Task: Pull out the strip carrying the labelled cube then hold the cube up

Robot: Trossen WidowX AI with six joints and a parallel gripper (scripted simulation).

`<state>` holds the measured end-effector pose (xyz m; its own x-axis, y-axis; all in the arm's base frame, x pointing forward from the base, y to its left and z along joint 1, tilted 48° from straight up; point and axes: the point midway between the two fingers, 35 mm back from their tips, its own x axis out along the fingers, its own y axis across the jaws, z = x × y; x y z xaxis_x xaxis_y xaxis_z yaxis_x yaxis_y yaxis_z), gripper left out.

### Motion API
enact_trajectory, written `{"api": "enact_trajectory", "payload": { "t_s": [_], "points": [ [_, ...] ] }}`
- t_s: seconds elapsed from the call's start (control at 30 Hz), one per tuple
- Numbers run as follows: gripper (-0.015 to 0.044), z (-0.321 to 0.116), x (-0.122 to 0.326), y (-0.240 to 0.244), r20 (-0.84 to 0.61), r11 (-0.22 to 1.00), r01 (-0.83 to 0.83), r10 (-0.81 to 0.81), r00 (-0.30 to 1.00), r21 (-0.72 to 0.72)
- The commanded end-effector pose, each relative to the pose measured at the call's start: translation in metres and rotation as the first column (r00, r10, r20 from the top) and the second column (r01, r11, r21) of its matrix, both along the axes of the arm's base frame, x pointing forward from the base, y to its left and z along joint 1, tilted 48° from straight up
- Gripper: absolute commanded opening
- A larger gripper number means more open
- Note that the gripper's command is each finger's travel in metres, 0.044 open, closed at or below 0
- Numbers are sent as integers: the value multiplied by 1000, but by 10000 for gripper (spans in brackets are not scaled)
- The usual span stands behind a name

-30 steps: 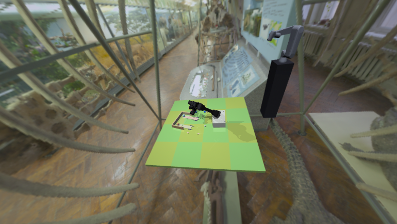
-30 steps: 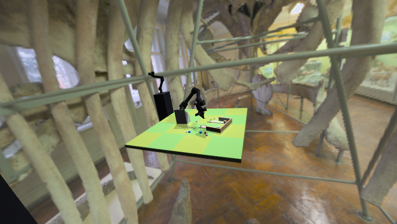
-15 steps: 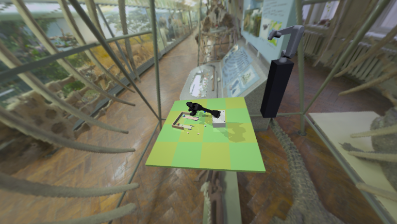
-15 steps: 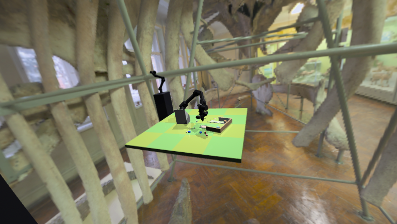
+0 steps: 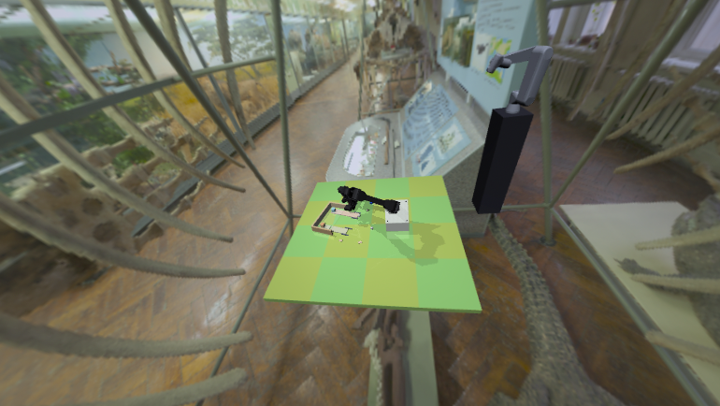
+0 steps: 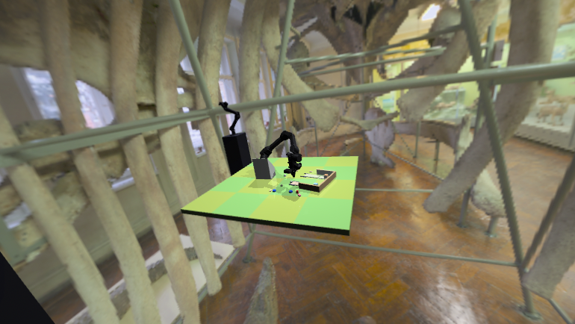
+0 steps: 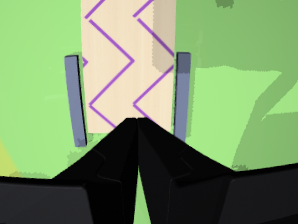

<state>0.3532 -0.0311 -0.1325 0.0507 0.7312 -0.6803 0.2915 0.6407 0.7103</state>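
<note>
A pale strip with purple zigzags [image 7: 110,55] [image 5: 345,213] [image 6: 294,183] reaches out of the brown-walled box [image 5: 321,230] [image 6: 309,187]. A light blue cube [image 5: 333,209] [image 6: 315,184] is at its far part. A second pale strip [image 5: 338,229] [image 6: 313,175] lies apart from it, with an orange-brown cube [image 5: 323,224] [image 6: 325,176] near its far end. Labels are too small to read. My gripper [image 7: 136,128] [image 5: 348,208] [image 6: 293,175] is shut and empty, its tips over the zigzag strip's near end. The tips hide part of that end.
Blue-grey upright rails stand left [image 7: 74,100] and right [image 7: 183,95] of the zigzag strip's end. Beside the box lie blue pieces [image 6: 274,190] [image 6: 290,191], a red piece [image 6: 297,192] and a pink piece [image 6: 299,195]. Small pale pieces [image 5: 340,240] [image 5: 360,242] lie past the second strip.
</note>
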Motion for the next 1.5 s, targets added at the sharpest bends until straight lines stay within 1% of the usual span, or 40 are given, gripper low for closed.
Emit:
{"api": "enact_trajectory", "payload": {
  "t_s": [0.0,0.93,1.47],
  "points": [
    [0,-6,-1,8,-7,1000,0,0,1000,6],
    [0,-35,-2,44,-7,1000,-1,1,1000,11],
    [0,-36,-2,45,-7,1000,-1,1,1000,11]
  ]
}}
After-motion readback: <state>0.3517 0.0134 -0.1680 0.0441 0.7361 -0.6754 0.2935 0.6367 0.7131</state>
